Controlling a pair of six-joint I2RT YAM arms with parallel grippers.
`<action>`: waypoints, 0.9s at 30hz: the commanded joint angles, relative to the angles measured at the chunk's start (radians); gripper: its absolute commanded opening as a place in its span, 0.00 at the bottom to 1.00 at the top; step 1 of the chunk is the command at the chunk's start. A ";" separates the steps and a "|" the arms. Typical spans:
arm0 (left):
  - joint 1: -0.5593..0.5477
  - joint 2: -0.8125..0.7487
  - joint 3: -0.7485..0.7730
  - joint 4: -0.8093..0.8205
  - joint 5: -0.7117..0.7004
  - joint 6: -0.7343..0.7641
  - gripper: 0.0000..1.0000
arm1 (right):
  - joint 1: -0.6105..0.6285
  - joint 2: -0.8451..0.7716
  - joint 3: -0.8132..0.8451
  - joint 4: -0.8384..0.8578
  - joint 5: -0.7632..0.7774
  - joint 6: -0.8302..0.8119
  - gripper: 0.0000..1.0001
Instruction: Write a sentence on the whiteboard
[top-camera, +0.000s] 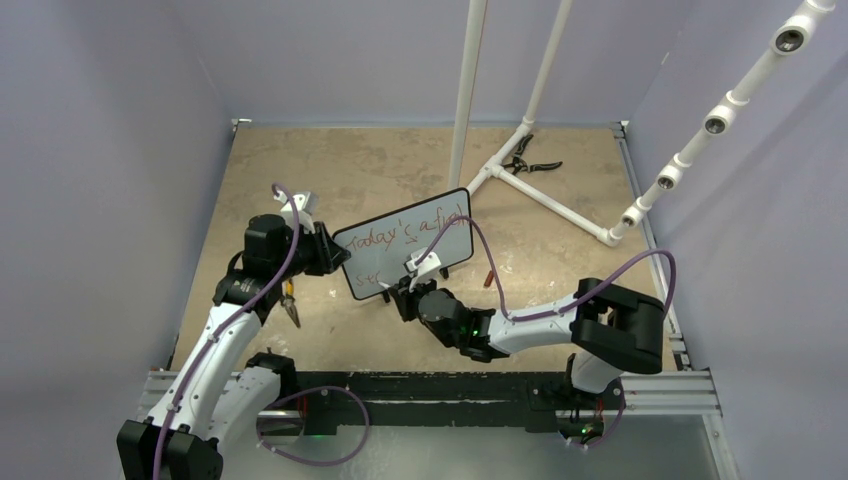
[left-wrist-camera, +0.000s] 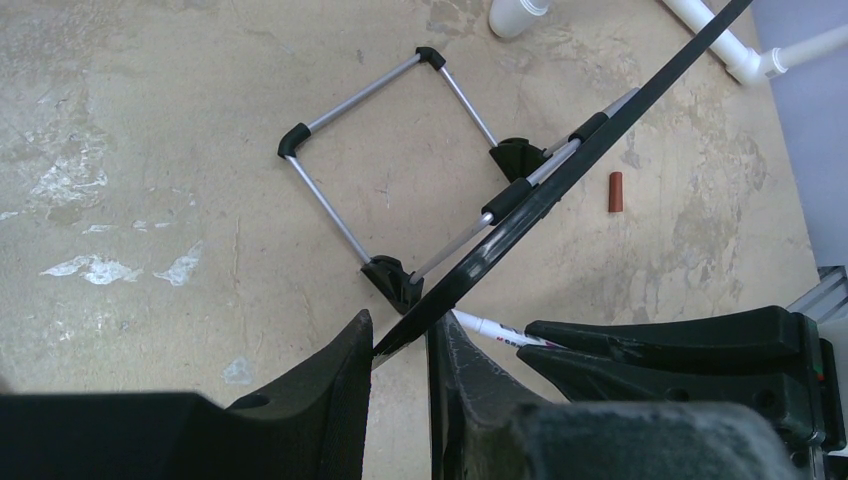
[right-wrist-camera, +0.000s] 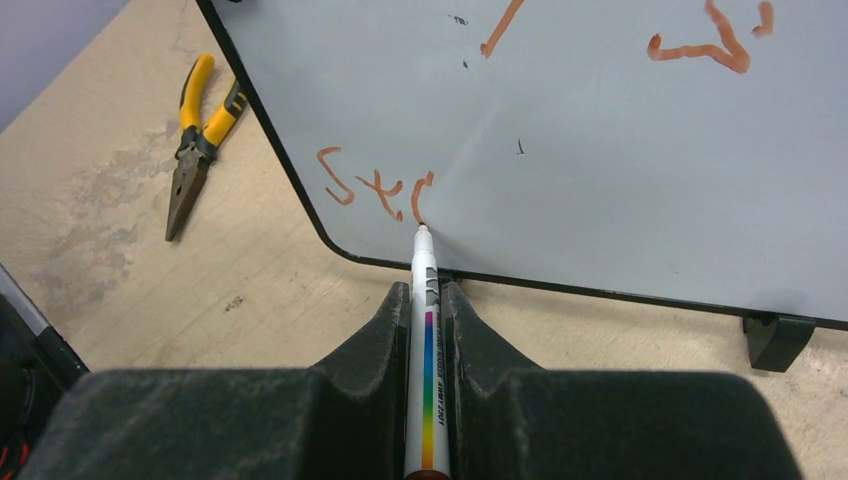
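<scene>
**Surroundings.** Yellow-handled pliers (top-camera: 290, 303) lie on the table (top-camera: 300, 170) just left of the whiteboard (top-camera: 405, 245), beside the left arm. A red cap (top-camera: 489, 279) lies right of the board, apart from it. A white pipe frame (top-camera: 540, 190) stands far right w/ a black hand tool (top-camera: 528, 160) beside its base. The right arm reaches across in front of the board's lower edge.

**Task items.** The whiteboard stands tilted at table ctr. The left gripper (top-camera: 335, 255) has its fingers clamped on the board's left edge, well above the lower corner. The right gripper (top-camera: 405, 290) is closed tight on the marker (right-wrist-camera: 425, 330) barrel. The tip touches the board's lower left.

**View differences.**
- Top view: the upper line of the sentence (top-camera: 405, 232) begins approx. "Today's a". The lower line is small, next to the right gripper.
- Right wrist view: the lower line reads "str", w/ the tip at the last stroke.
- Left wrist view: the board is seen edge-on. It also shows the wire stand (left-wrist-camera: 370, 150) on the board's far side, unseen elsewhere.
</scene>
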 joint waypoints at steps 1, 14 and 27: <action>0.003 -0.003 -0.004 0.035 0.011 -0.013 0.21 | -0.007 -0.015 0.032 -0.015 0.066 0.010 0.00; 0.003 -0.002 -0.004 0.035 0.012 -0.013 0.21 | -0.007 -0.071 0.060 0.033 0.099 -0.056 0.00; 0.003 -0.003 -0.004 0.035 0.012 -0.013 0.21 | -0.007 -0.035 0.053 0.004 0.096 -0.029 0.00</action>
